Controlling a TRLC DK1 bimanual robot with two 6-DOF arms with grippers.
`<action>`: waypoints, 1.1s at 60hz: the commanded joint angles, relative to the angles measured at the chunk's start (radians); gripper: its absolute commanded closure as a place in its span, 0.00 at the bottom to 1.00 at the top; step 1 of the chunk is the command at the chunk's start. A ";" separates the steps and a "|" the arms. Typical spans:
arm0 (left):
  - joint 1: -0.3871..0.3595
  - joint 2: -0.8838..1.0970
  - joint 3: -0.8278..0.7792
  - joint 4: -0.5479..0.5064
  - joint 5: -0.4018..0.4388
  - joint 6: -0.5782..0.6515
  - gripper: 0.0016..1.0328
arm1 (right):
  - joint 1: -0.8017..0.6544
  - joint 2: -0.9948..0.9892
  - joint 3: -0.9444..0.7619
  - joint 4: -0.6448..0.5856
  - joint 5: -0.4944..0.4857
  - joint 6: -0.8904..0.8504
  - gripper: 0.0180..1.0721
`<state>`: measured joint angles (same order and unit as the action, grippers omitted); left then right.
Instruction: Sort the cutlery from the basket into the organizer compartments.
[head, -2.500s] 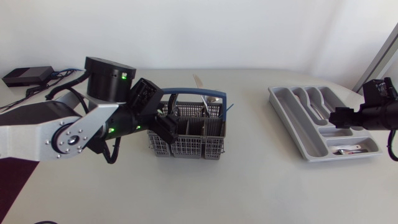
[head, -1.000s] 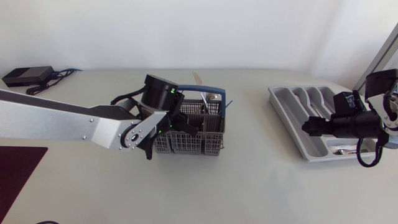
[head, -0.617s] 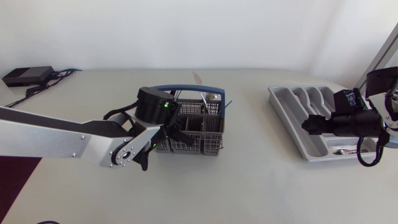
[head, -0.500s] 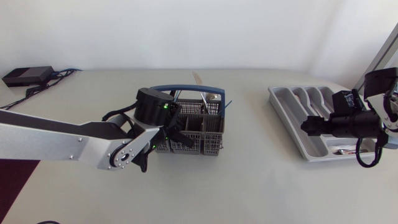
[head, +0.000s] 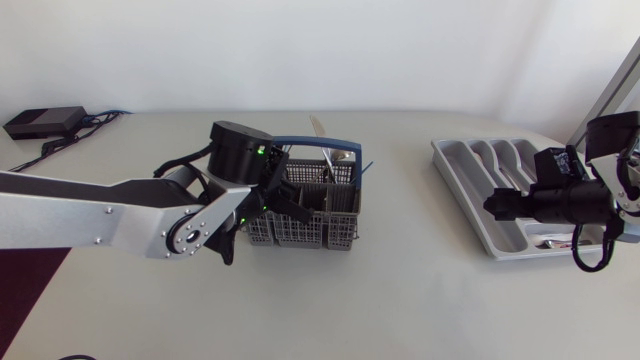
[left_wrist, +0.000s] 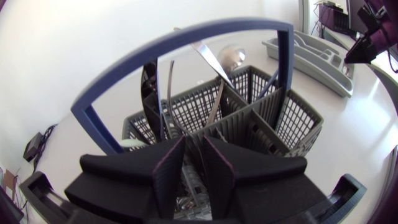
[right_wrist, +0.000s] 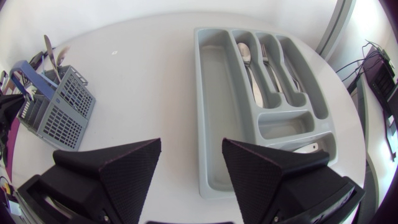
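Cutlery basket (head: 310, 228): raise your left gripper (left_wrist: 193, 155) straight, clear of the blue handle (left_wrist: 186, 38); whether it grips anything is impossible to tell.

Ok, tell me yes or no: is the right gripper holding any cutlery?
No, the right gripper is open, its fingers wide apart with nothing between them, near the organizer.

**Tally at the basket: two holders, two grippers, more than seven pieces of cutlery in sight**

One mesh basket (head: 300, 236) with one blue handle (left_wrist: 186, 36). At least four pieces stand in it: one knife (left_wrist: 208, 56), one round spoon (left_wrist: 231, 55), one dark handle (left_wrist: 148, 87) and one thin handle (left_wrist: 169, 93). Well right of the basket is one organizer (right_wrist: 213, 118) of six compartments. It holds one long spoon (right_wrist: 246, 55), one fork (right_wrist: 266, 55) and a few other pieces. There are two grippers: the left gripper (left_wrist: 193, 148) at the basket, the right gripper (right_wrist: 191, 146) well apart from it.
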<state>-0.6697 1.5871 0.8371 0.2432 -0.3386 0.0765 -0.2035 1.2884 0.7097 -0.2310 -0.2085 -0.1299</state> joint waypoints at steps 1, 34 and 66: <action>0.004 -0.022 -0.004 0.033 0.004 0.020 0.69 | 0.009 -0.001 -0.030 0.010 0.008 0.015 0.32; 0.013 -0.003 -0.127 0.301 0.041 0.210 0.55 | 0.007 -0.008 -0.067 0.048 -0.006 -0.004 0.32; -0.001 0.053 -0.147 0.442 0.000 0.284 0.49 | 0.007 -0.037 -0.079 0.052 -0.008 -0.011 0.32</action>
<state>-0.6651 1.6199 0.6922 0.6655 -0.3279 0.3416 -0.2035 1.2694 0.6540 -0.1829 -0.2134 -0.1341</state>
